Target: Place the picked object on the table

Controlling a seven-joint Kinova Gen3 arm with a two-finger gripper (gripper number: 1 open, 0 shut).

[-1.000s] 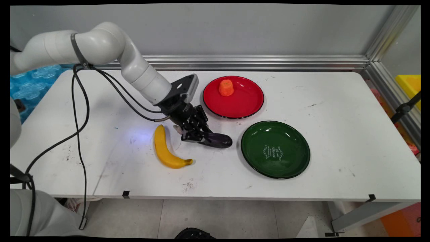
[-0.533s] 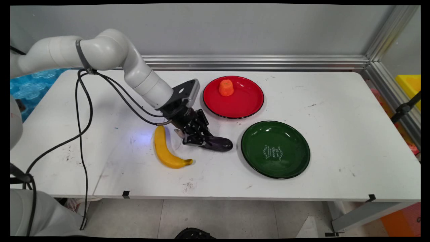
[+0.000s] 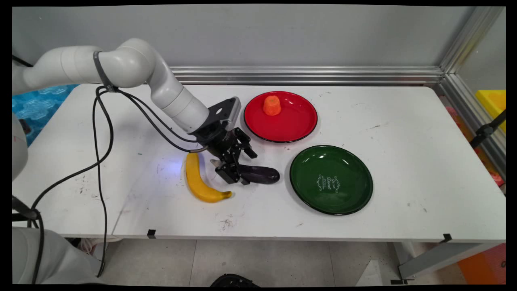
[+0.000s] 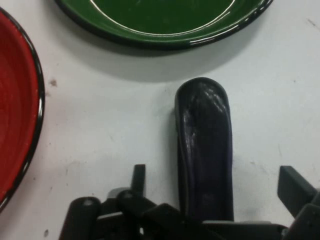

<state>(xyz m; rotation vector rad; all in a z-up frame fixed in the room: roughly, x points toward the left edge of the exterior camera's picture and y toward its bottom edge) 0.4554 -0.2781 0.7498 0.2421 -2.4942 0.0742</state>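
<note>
A dark purple eggplant [image 3: 262, 174] lies on the white table between the banana and the green plate. My gripper [image 3: 245, 167] is low over its left end and stands open, one finger on each side of it. In the hand view the eggplant [image 4: 205, 130] runs up from the linkage, my gripper [image 4: 216, 179] straddles it, and both fingertips [image 4: 138, 174] stand clear of its sides. Its far tip points at the green plate [image 4: 165, 20].
A yellow banana [image 3: 198, 178] lies just left of the gripper. A red plate [image 3: 297, 127] behind it holds an orange carrot piece [image 3: 272, 105]. The green plate [image 3: 347, 194] sits right of the eggplant. The red plate's rim [image 4: 35, 115] shows at the hand view's left.
The gripper came down a little with the eggplant, then its fingers spread apart and let go. The eggplant now rests on the table.
</note>
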